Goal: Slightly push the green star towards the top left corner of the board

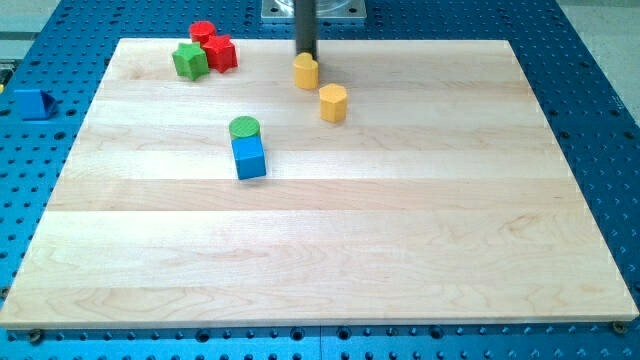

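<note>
Upper left of the frame, the green star (pixel 189 61) sits touching a red star (pixel 220 52), with a red cylinder (pixel 203 31) just behind. There is no claw, only a rod. Centre top, my tip (pixel 306 56) rests against a yellow block (pixel 306 72), well right of the star. Sweeping straight left risks dragging that block and striking the reds first, shoving the whole cluster.

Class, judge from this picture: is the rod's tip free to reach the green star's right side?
Probably not directly. My tip sits at a yellow block, and the red blocks touch the green star on the view's right; its lower side looks free.
</note>
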Motion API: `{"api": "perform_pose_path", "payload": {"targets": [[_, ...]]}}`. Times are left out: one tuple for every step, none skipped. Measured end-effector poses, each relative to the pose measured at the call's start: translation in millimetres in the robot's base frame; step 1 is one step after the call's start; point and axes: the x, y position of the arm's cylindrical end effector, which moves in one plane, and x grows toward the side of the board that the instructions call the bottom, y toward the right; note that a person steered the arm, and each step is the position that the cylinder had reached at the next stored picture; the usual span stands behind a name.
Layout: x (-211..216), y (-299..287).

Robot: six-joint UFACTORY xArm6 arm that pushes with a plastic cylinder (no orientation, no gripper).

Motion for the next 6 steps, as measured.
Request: {"api": "perform_pose_path", "payload": {"targets": [[43.9,-14.0],[27.6,-136.5],[2.2,-246.9],[-39.4,-281.5],[-56.8,-274.8],[13.3,-249.0]]}}
